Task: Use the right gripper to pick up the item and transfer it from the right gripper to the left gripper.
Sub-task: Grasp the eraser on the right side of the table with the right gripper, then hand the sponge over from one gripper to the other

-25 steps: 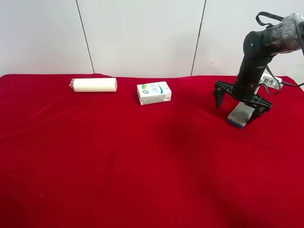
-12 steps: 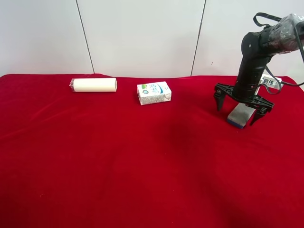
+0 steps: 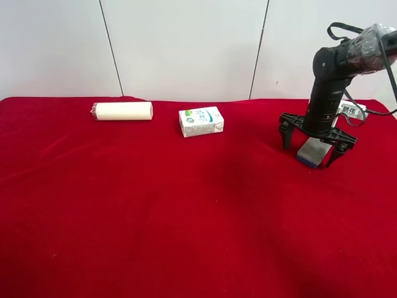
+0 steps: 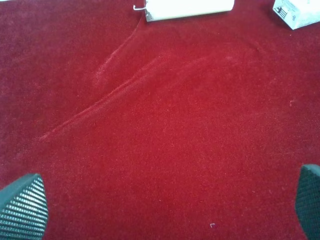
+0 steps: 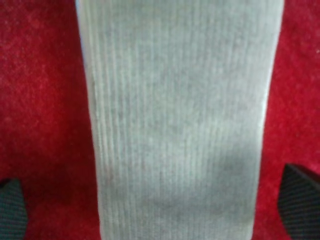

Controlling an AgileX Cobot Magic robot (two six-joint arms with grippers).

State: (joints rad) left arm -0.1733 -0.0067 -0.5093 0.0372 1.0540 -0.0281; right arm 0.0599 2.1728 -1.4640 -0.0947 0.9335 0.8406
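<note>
The exterior high view takes in only part of the red cloth (image 3: 186, 217), and the arm at its right edge is cut off by the frame above the elbow. The right wrist view confirms it as the right arm. The right gripper (image 3: 309, 152) hangs with its jaws spread wide, one finger on either side of the item (image 3: 314, 151). The item lies flat on the cloth, grey face up, with a strip of blue base showing at its near end, and its far end is hidden behind the wrist. Whether the fingertips reach the cloth cannot be told. A cream roll (image 3: 123, 111) and a small white carton (image 3: 201, 121) lie well apart from the item, near the cloth's far edge. In the right wrist view the item (image 5: 175, 125) fills most of the frame and both of its ends are cut off. Only the tips of the fingers (image 5: 300, 202) show, with bare red cloth between each and the pad, so nothing is gripped. In the left wrist view the left gripper (image 4: 165, 205) is likewise wide and empty over open cloth (image 4: 165, 125). Only its two fingertips show, at the corners. The roll (image 4: 190, 7) and the carton (image 4: 297, 12) are clipped by the frame edge.
</note>
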